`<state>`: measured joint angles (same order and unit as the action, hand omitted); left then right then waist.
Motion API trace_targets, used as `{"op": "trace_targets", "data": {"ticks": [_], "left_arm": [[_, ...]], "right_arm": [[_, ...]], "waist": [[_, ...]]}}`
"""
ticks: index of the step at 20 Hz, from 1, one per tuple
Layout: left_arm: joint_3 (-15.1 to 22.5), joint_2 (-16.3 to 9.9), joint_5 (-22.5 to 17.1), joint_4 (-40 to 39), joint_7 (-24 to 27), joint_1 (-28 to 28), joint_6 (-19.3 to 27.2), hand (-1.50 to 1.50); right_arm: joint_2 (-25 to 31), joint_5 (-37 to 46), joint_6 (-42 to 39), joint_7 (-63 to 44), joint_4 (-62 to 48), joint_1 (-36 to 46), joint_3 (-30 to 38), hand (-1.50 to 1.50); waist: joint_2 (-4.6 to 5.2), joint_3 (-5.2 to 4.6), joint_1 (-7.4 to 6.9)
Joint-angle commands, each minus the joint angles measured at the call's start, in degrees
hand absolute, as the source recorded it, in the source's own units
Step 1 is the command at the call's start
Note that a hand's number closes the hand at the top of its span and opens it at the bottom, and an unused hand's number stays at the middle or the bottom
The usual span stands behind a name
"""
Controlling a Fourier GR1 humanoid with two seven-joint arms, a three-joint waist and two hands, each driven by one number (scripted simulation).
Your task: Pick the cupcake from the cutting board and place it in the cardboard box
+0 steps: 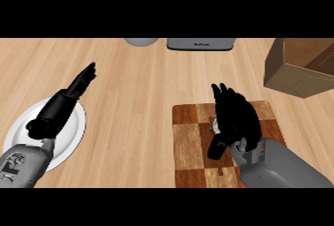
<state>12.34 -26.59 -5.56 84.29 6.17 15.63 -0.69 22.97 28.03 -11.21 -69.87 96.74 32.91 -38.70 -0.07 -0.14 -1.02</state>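
On the checkered wooden cutting board (192,141) at the lower right, only a pale sliver of the cupcake (213,126) peeks out by my right hand. My right hand (233,117) hovers over it, fingers straight and pointing away, thumb down at the left. The rest of the cupcake is hidden beneath the palm. The brown cardboard box (301,66) stands at the upper right, apart from the board. My left hand (79,81) rests open at the left, fingers stretched toward the counter's back.
A white plate (75,132) lies under my left forearm at the lower left. At the far edge sit a grey rounded object (142,41) and a grey appliance (199,44). Bare wooden counter separates the board from the box.
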Motion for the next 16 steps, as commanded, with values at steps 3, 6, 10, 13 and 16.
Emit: {"op": "trace_targets", "data": {"ticks": [3,6,10,13,16], "left_arm": [[-0.50,0.96,1.00,-0.95,0.37,-0.18,-0.15,0.00],[0.58,2.33,2.19,2.04,-2.65,0.03,1.40,0.00],[-1.05,1.22,1.40,1.19,-0.83,-1.65,-0.35,0.00],[-0.48,2.30,2.41,2.46,-1.82,-2.12,0.42,0.00],[-1.48,1.82,2.94,3.36,-0.05,-4.07,-0.19,0.00]], "right_arm": [[-6.43,4.76,-3.05,-10.66,-7.17,2.43,-0.97,-1.50],[-7.59,5.92,-3.65,-10.57,-7.96,1.49,-1.16,-1.50],[-7.94,7.19,-6.00,-12.09,-6.98,-0.43,-1.56,-1.50],[-7.47,8.08,-3.99,-6.23,-13.96,0.42,2.61,-1.50],[-6.88,9.14,-4.79,-3.21,-14.09,-0.74,3.84,-1.50]], "waist": [[0.07,0.07,0.70],[-0.06,0.10,0.78],[-0.18,0.06,1.15],[0.03,0.11,0.76],[0.00,0.12,0.68]]}}
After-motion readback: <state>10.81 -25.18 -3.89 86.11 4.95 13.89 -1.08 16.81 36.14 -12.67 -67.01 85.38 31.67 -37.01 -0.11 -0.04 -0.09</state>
